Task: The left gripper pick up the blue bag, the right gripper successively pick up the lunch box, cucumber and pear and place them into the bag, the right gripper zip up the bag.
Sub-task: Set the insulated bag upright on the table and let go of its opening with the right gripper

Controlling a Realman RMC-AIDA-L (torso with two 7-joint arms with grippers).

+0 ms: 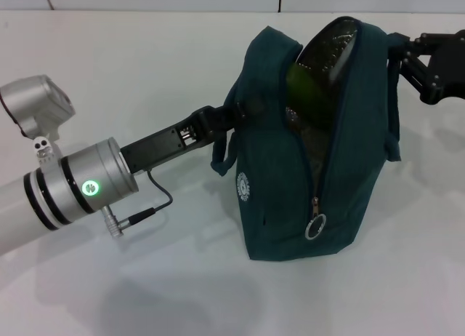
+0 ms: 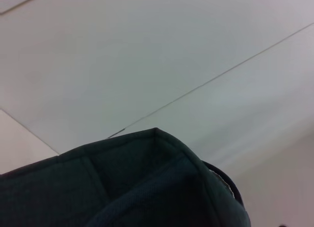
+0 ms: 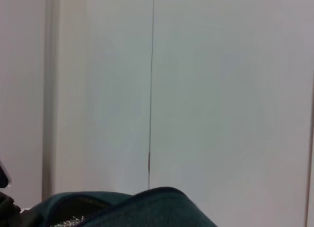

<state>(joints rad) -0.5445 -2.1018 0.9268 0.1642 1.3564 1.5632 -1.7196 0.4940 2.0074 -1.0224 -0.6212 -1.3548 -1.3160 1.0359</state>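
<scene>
The blue bag (image 1: 309,147) stands upright on the white worktop (image 1: 145,74). Its top is partly open, and the zip is done up only in the lower part of the side facing the camera. The ring zip pull (image 1: 315,225) hangs low on that side, near the bottom of the bag. A small white round logo (image 1: 243,188) sits beside the zip line, on the side toward the left pincer.

Inside the open top of the bag you can see something dark green and shiny, which looks like the cucumber (image 1: 305,85). It leans against the dark inner wall of the bag. Whether the lunch box and the pear are in the bag cannot be told.

The left pincer (image 1: 227,121) reaches in from the left side of the bag. It is pinching one of the bag's handles (image 1: 229,143), and the handle loop droops down just under it. The silver wrist (image 1: 87,183) behind it has a green light on it, and a black cable (image 1: 149,205) hangs below the wrist.

The right pincer (image 1: 407,56) is at the other side of the bag, up by the top edge, touching the fabric where the second handle (image 1: 394,121) starts. It is pressed together on the fabric.

The left wrist view shows only the bag's top corner (image 2: 157,178) against the pale wall. The right wrist view shows the bag's top edge (image 3: 147,207) with a bit of zip teeth (image 3: 68,221).
</scene>
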